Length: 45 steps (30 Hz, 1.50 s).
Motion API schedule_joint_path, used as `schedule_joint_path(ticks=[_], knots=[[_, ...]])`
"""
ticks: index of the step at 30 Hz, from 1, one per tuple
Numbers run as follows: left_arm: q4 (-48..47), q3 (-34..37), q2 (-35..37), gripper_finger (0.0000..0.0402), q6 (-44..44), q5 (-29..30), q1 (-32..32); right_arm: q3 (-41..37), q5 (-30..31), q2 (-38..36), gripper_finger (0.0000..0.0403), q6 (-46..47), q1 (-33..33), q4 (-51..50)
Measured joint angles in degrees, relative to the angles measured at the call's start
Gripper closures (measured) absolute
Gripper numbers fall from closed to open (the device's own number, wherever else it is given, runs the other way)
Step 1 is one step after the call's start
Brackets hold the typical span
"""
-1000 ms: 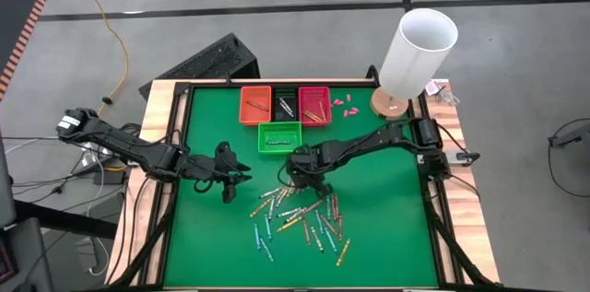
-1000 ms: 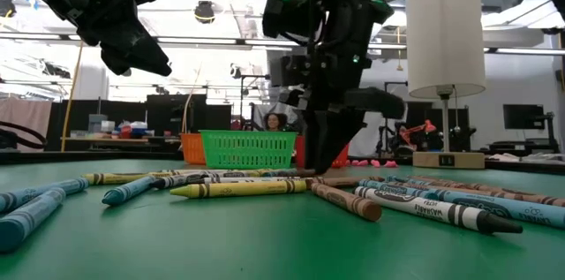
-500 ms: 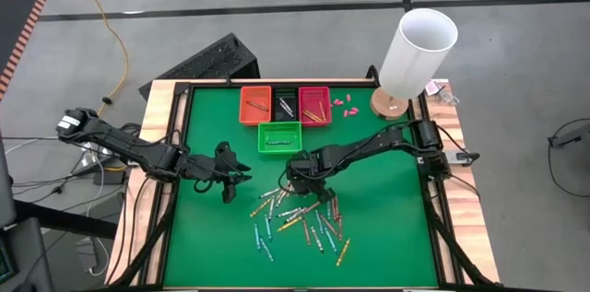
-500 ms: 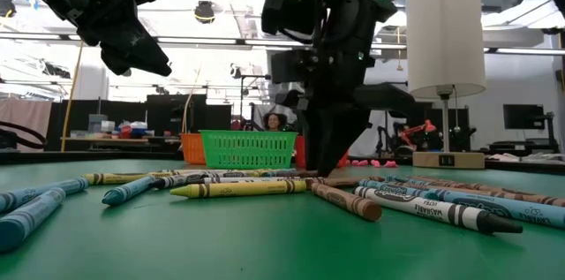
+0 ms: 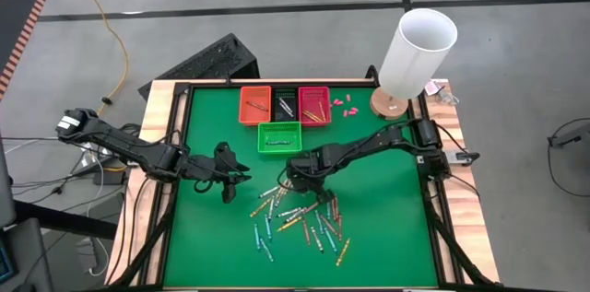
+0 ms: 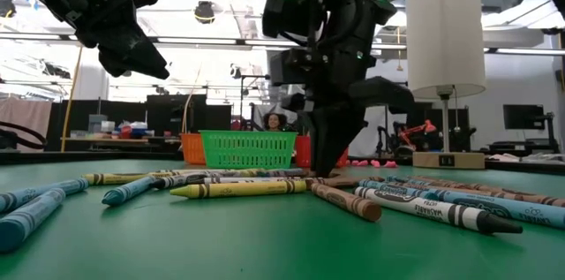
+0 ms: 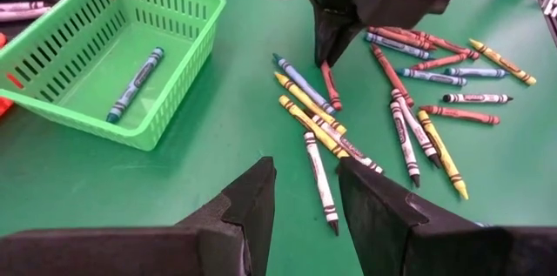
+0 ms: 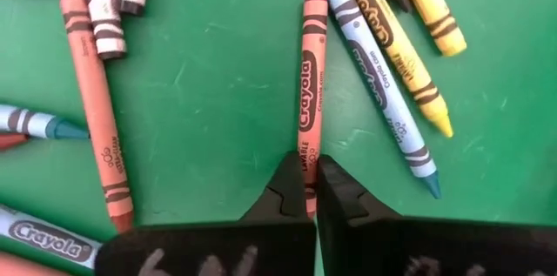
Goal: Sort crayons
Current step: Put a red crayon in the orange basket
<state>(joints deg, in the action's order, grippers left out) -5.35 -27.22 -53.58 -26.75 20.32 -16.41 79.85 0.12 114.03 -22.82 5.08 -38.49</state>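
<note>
The brand name "Crayola" is printed lengthwise on the paper wrapper of the orange-red wax crayon (image 8: 310, 102) whose end lies between the fingertips of the right gripper (image 8: 312, 191). The same word is read on the blue paper-wrapped crayon (image 8: 45, 234) lying off to one side of that gripper. Other wrapper print is too small to be read.

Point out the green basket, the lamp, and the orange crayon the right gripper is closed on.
Green basket (image 7: 178, 93), left wrist view, on its near side wall.
Lamp (image 5: 419, 45), high view, middle of the white shade.
Orange crayon (image 8: 310, 93), right wrist view, on its label.
Right gripper (image 8: 311, 191), right wrist view, between the fingertips.
</note>
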Motion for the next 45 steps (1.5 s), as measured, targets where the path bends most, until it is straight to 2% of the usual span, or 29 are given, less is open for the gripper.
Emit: schedule_joint_path(ticks=[5,14,17,23,30,33,38,45], knots=[[-0.1,0.0,0.0,0.0283,-2.6,0.0,0.0,1.3,0.0,-1.0,0.0399,1.4,0.0,-2.3],[-1.3,0.0,0.0,0.0283,-5.3,0.5,0.0,3.2,0.0,-7.6,0.0400,1.2,-3.2,-2.3],[-1.7,0.0,0.0,0.0283,-5.3,2.3,0.0,3.3,1.4,-10.1,0.0400,1.4,-5.6,3.9],[-1.8,0.0,0.0,0.0283,-5.1,5.0,0.9,3.4,5.0,-10.5,0.0401,7.3,-11.9,25.8],[-1.9,0.0,0.0,0.0283,-4.9,5.0,2.2,3.4,5.6,-3.8,0.0401,12.3,-18.0,47.1],[-2.0,0.0,0.0,0.0283,-4.6,4.4,2.4,4.7,6.1,-0.2,0.0401,14.5,-19.8,50.3],[-2.2,0.0,0.0,0.0283,-4.6,4.4,2.4,10.6,6.2,5.7,0.0400,18.6,-22.0,50.5],[-2.7,0.0,0.0,0.0283,-5.3,4.3,2.4,20.9,6.5,12.5,0.0393,21.1,-24.1,39.6]])
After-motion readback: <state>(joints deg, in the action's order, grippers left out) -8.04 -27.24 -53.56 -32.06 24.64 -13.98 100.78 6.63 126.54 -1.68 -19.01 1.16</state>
